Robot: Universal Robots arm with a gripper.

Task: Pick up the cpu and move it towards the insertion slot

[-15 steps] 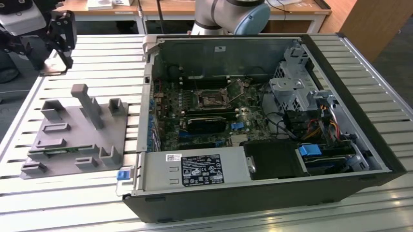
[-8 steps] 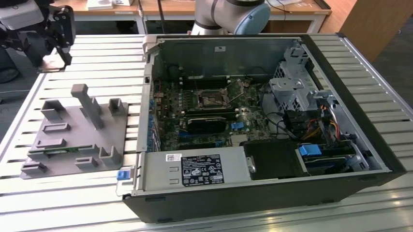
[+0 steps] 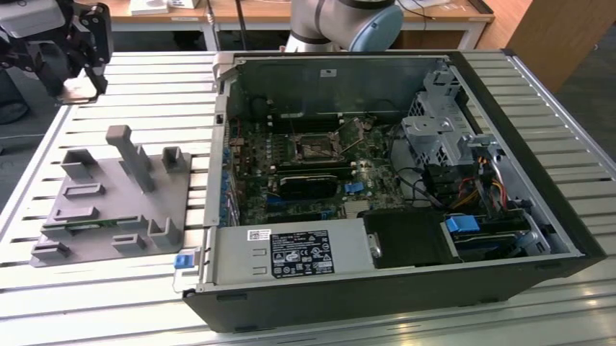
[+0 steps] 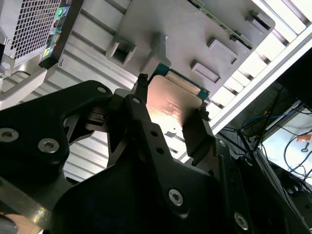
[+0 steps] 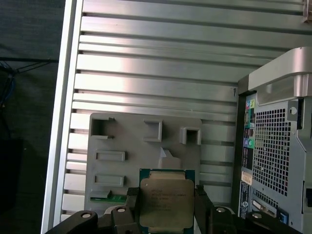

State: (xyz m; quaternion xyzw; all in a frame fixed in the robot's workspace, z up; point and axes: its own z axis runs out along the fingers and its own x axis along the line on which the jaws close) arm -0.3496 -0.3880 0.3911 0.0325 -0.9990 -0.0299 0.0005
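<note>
at the exterior view's left the gripper (image 3: 81,81) hangs raised above the table (image 3: 135,108), beyond the grey fixture (image 3: 106,194) — jaws clenched on the cpu (image 5: 165,201), held flat; the insertion slot (image 3: 313,148) lies well apart — inside the open case (image 3: 385,288).

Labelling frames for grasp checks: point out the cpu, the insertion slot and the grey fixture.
cpu (image 5: 165,204), first wrist view, middle of its metal top.
insertion slot (image 3: 315,148), exterior view, centre of the dark socket.
grey fixture (image 3: 114,207), exterior view, bare base.
</note>
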